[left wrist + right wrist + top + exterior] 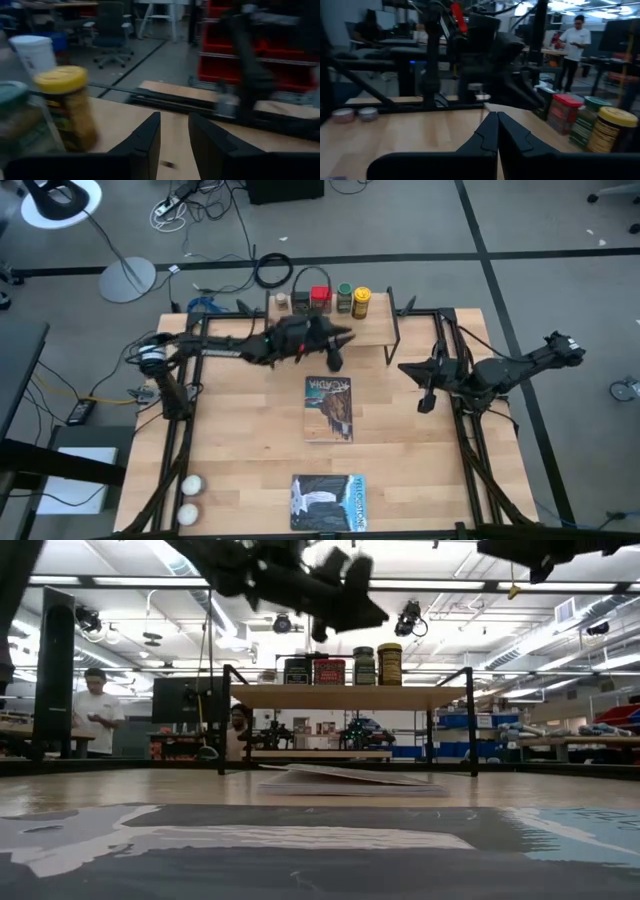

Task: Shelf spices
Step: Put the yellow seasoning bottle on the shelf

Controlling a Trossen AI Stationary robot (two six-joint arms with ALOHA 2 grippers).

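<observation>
The shelf stands at the table's far edge on thin black legs. On its board stand a tiny pale jar, a dark square tin, a red tin, a green jar and a yellow-lidded jar. My left gripper hovers open and empty just in front of the shelf. Its wrist view shows the yellow-lidded jar close by. My right gripper is shut and empty, right of the shelf and above the table.
A book lies at the table's middle and another at the near edge. Two white balls lie at the near left corner. Bare wood lies left and right of the books. People stand in the room beyond the table.
</observation>
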